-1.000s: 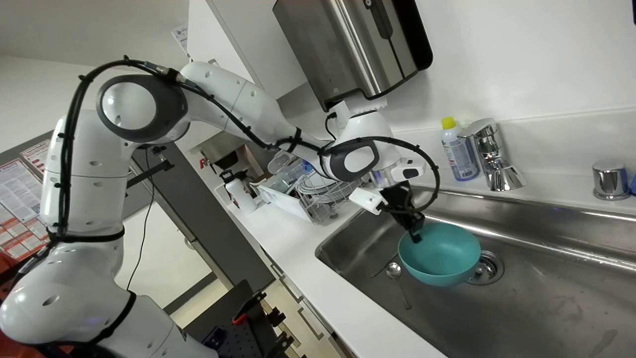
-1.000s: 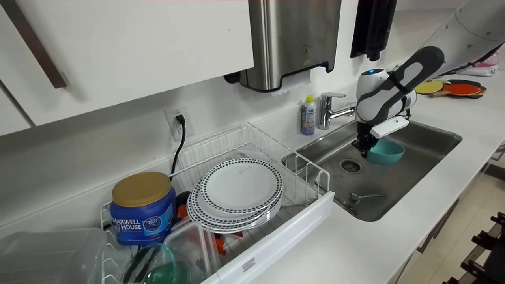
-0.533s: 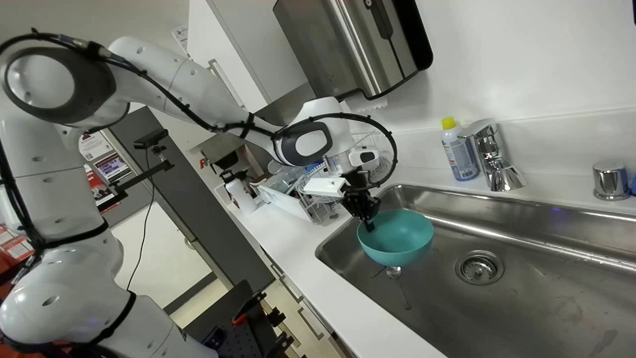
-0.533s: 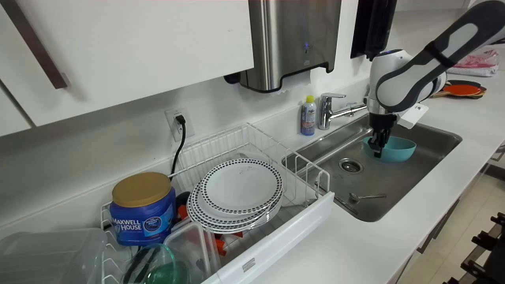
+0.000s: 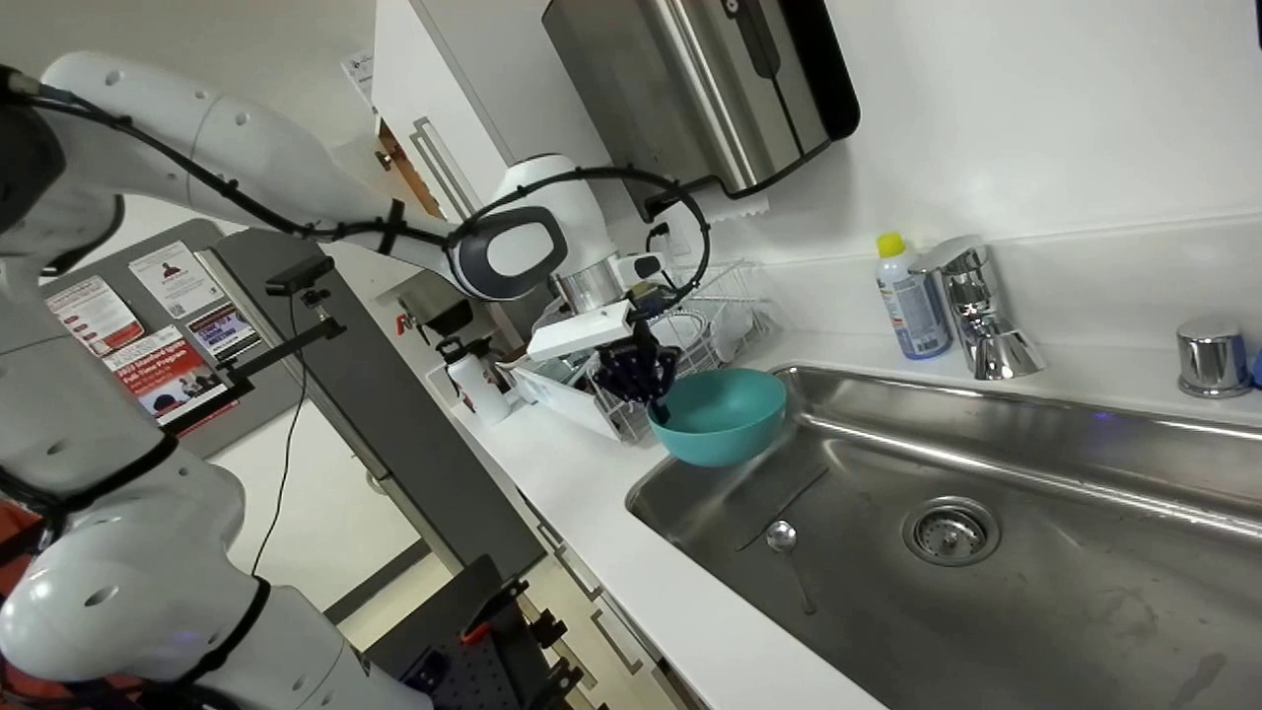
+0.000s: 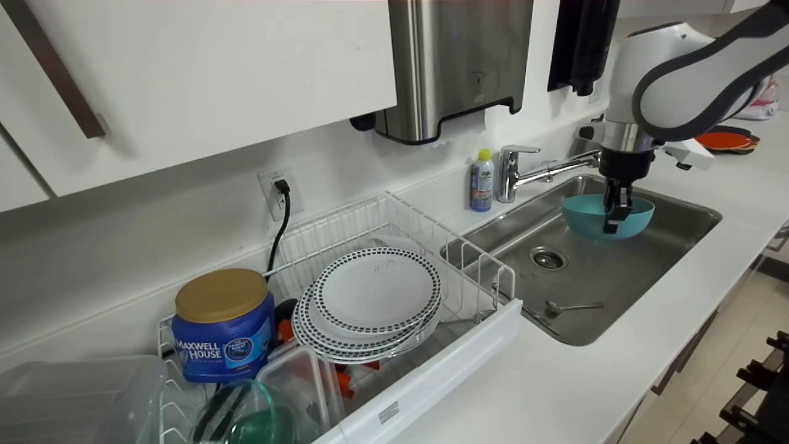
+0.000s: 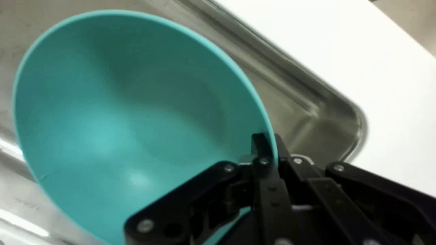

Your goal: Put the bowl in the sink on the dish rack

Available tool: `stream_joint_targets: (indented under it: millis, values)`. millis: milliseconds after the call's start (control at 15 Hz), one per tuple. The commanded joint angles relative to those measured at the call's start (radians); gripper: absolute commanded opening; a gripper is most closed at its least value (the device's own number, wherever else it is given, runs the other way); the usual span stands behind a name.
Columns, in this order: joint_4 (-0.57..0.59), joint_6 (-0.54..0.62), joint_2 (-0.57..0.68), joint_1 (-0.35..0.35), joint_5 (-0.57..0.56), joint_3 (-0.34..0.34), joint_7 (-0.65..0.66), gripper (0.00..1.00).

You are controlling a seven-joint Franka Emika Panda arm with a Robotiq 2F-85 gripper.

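Note:
The teal bowl (image 5: 725, 434) hangs above the sink (image 5: 1104, 592), near its rack-side end in an exterior view. It also shows in an exterior view (image 6: 582, 219) over the sink (image 6: 585, 280). My gripper (image 5: 659, 406) is shut on the bowl's rim. In the wrist view the gripper (image 7: 270, 146) has one finger inside and one outside the wall of the tilted-looking bowl (image 7: 136, 112). The white wire dish rack (image 6: 444, 370) stands on the counter beside the sink, holding a stack of plates (image 6: 376, 290). It shows partly hidden behind the arm in an exterior view (image 5: 567, 402).
A spoon (image 5: 782, 537) and a thin utensil (image 5: 784, 510) lie in the sink. The faucet (image 6: 524, 176) and a spray can (image 6: 482, 182) stand behind it. A paper towel dispenser (image 6: 459, 68) hangs above. A coffee tub (image 6: 222, 345) and clear containers (image 6: 80, 394) fill the rack's near end.
My gripper has carried the bowl up and away from beside the drain. The bowl moved left and up in an exterior view. The spoon and utensil stayed in place.

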Motion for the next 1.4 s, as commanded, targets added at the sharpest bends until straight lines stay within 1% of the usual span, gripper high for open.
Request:
stream_joint_targets:
  millis: [0,133,267,333,467,600,1067,1333]
  values:
    - [-0.009,-0.023,-0.027,0.023,0.011,-0.018,-0.039,0.05]
    - [-0.025,-0.033,-0.059,0.029,0.013,-0.021,-0.065,0.05]
    - [-0.031,-0.033,-0.062,0.029,0.012,-0.021,-0.071,0.05]
    - [-0.036,-0.006,-0.066,0.034,0.044,-0.017,-0.132,0.01]
    - [-0.061,0.041,-0.105,0.050,0.016,-0.006,-0.198,0.01]
    - [-0.085,0.048,-0.158,0.073,0.042,0.001,-0.290,0.01]
    - [-0.144,0.015,-0.339,0.193,0.139,-0.017,-0.632,0.01]
    - [-0.154,0.034,-0.397,0.283,0.212,-0.032,-0.812,0.01]
